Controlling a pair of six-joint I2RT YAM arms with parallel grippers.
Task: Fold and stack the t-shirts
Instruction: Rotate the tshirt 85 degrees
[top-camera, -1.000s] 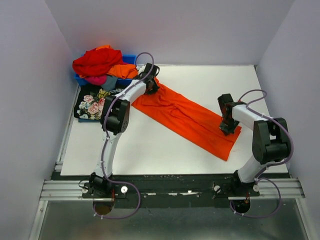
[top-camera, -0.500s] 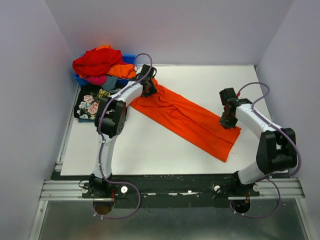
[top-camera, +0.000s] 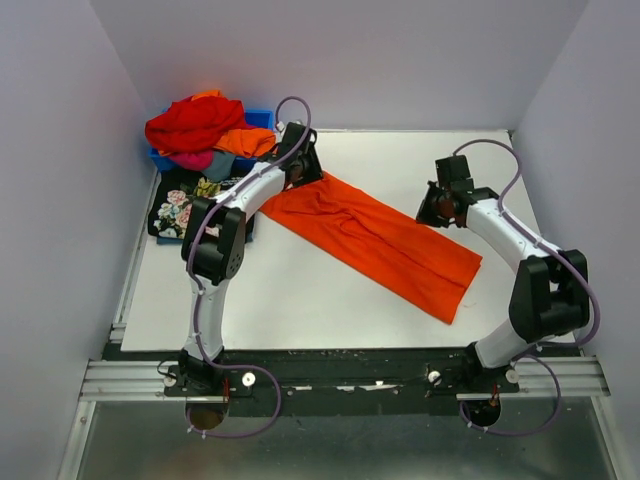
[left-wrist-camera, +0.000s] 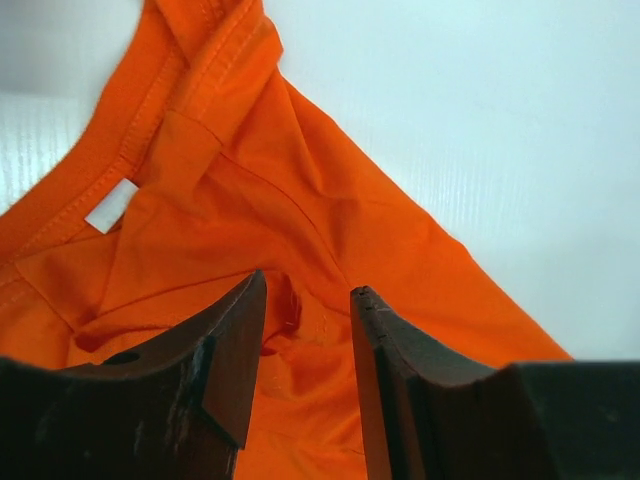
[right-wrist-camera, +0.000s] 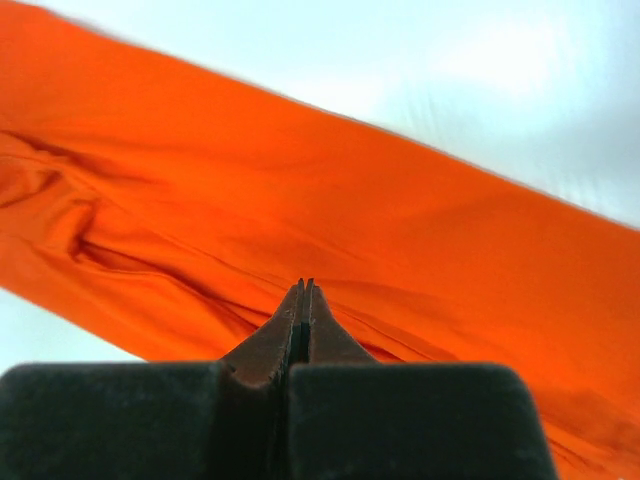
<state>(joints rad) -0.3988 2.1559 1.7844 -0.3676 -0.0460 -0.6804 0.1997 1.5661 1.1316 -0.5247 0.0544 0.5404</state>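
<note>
The plain bright orange t-shirt (top-camera: 375, 240) lies on the white table as a long strip, running from back left to front right. My left gripper (top-camera: 300, 172) is at its collar end. In the left wrist view its jaws (left-wrist-camera: 308, 290) stand apart just above the orange cloth (left-wrist-camera: 300, 200), with the collar and a white label beyond them. My right gripper (top-camera: 432, 212) hovers by the strip's far edge, right of its middle. In the right wrist view it (right-wrist-camera: 303, 285) is shut with nothing in it, above the orange cloth (right-wrist-camera: 350, 200).
A blue bin (top-camera: 258, 118) at the back left holds a pile of red (top-camera: 195, 122), orange (top-camera: 245, 142), pink (top-camera: 190, 160) and grey (top-camera: 218, 165) shirts. The black rose-print shirt (top-camera: 185, 210) lies in front of it at the table's left edge. Grey walls close in three sides.
My right gripper has left the shirt's front right end and moved back and left, and that end now lies flat. My left gripper has shifted slightly back at the collar.
</note>
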